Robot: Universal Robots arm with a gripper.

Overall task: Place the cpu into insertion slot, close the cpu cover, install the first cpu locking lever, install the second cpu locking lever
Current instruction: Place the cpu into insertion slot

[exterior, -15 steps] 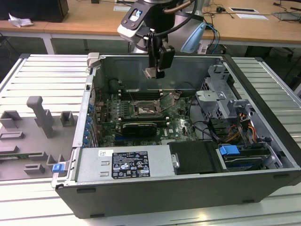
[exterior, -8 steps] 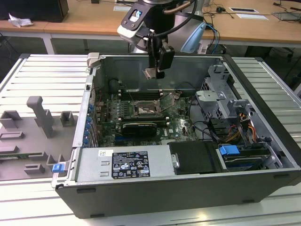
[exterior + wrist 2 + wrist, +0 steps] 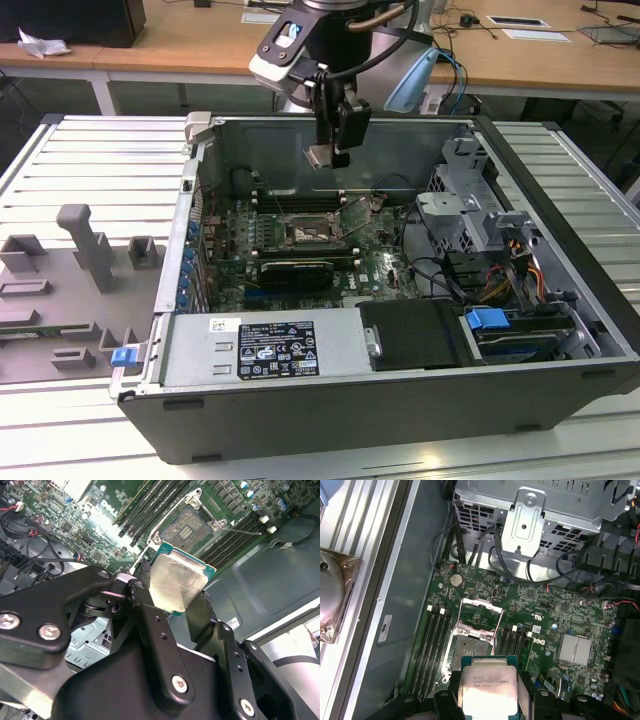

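Here we hold the cpu (image 3: pixel 177 580) clamped by its edges in our pincer (image 3: pixel 172 607), well above the open insertion slot (image 3: pixel 188 526) and apart from it, and we judge that a tilted or offset descent could jam it on the slot's rim.
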